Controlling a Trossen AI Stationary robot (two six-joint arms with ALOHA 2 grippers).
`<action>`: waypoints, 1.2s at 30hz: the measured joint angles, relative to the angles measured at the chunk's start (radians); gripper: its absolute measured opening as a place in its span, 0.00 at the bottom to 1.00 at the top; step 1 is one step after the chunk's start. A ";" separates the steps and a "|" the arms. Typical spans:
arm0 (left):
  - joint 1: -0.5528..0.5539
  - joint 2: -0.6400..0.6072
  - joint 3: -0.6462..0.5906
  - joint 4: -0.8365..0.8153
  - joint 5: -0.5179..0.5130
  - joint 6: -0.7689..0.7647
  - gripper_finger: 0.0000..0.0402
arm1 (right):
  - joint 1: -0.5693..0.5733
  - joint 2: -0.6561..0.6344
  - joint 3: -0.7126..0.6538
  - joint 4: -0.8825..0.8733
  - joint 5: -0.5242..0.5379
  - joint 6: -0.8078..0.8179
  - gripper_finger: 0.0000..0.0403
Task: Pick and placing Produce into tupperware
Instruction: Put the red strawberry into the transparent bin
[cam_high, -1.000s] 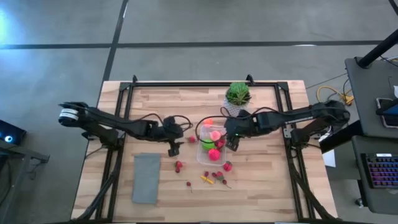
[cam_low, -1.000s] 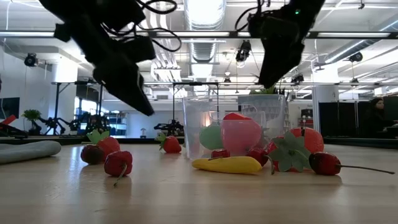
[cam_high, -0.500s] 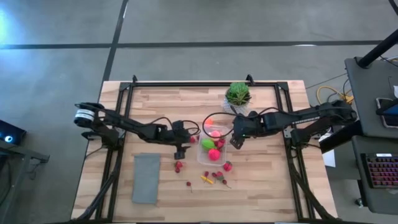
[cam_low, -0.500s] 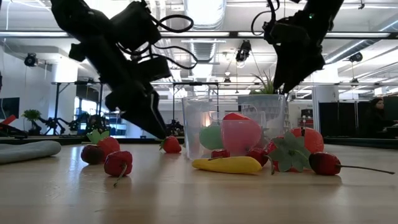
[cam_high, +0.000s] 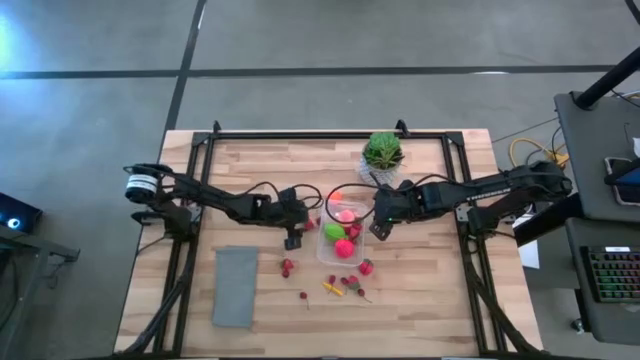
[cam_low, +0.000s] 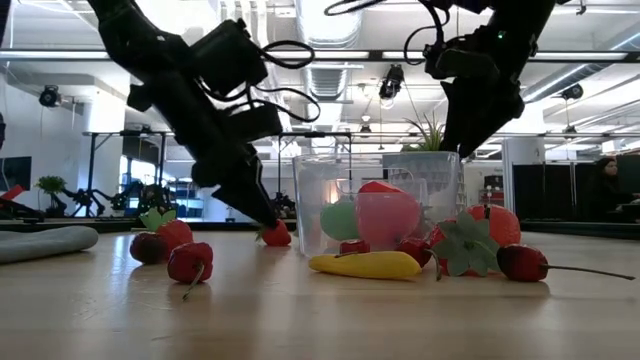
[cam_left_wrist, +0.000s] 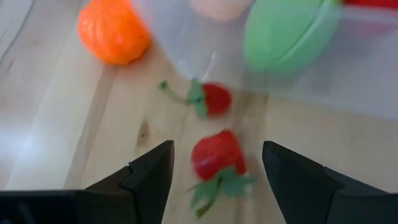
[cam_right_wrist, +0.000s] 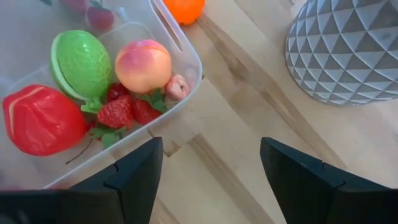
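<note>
The clear tupperware (cam_high: 340, 236) stands mid-table and holds a green piece (cam_right_wrist: 79, 62), a peach (cam_right_wrist: 143, 65), a big red piece (cam_right_wrist: 40, 119) and strawberries (cam_right_wrist: 124, 112). My left gripper (cam_left_wrist: 217, 149) is open and low over the table just left of the tub, slanting down. Its fingers stand on either side of a loose strawberry (cam_left_wrist: 216, 155) that lies on the wood, without touching it. A smaller red berry (cam_left_wrist: 214, 98) and an orange ball (cam_left_wrist: 113, 31) lie beyond it. My right gripper (cam_right_wrist: 211, 177) hangs open just right of the tub, with nothing between its fingers.
More produce lies near the table's front: strawberries (cam_high: 287, 267), a yellow piece (cam_high: 332, 288), a red fruit (cam_high: 366, 267). A flat grey rectangle (cam_high: 235, 285) lies at the front left. A spiky green plant in a white pot (cam_high: 383, 152) stands behind the tub.
My left gripper has come down and moved toward the table's right, until its open fingers stand around the strawberry beside the tub. My right gripper has rolled a little and drifted slightly toward the table's right edge, staying open just right of the tub.
</note>
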 joint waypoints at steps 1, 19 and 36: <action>0.000 0.002 0.000 0.016 0.013 0.000 0.57 | 0.000 0.000 0.000 0.000 0.000 0.000 0.65; 0.000 0.005 -0.010 0.011 0.018 0.029 0.57 | 0.000 0.002 0.000 0.004 0.000 0.000 0.66; 0.001 0.005 -0.011 0.011 0.018 0.027 0.37 | 0.000 0.002 0.001 0.008 0.000 0.000 0.67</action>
